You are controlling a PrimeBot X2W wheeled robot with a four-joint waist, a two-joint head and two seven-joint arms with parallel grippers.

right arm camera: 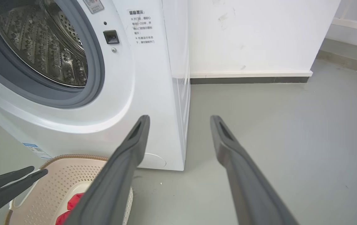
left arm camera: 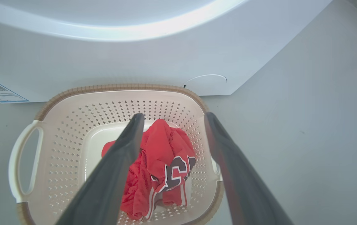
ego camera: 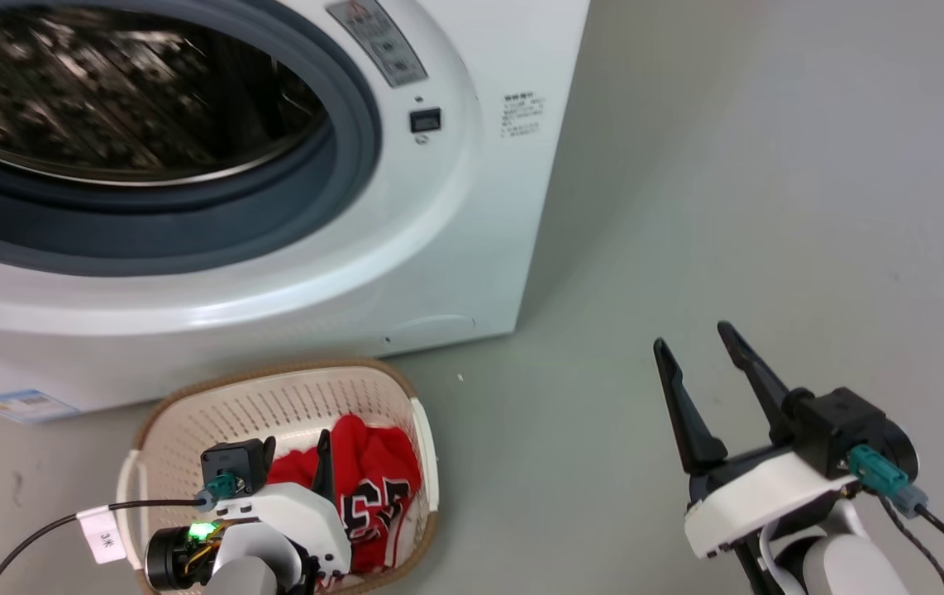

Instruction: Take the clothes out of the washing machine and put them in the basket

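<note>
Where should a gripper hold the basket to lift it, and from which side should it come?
Probably the loop handle at the left end of the basket, from above: its open slot lets one finger pass under the bar, and the basket sits flat on the floor, rim up.

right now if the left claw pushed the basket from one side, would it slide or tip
Probably slide: the basket is low and wide, flat on smooth grey floor. It likely feels light: thin perforated plastic holding only the red clothes. They lie off-centre, so it might swivel a little.
</note>
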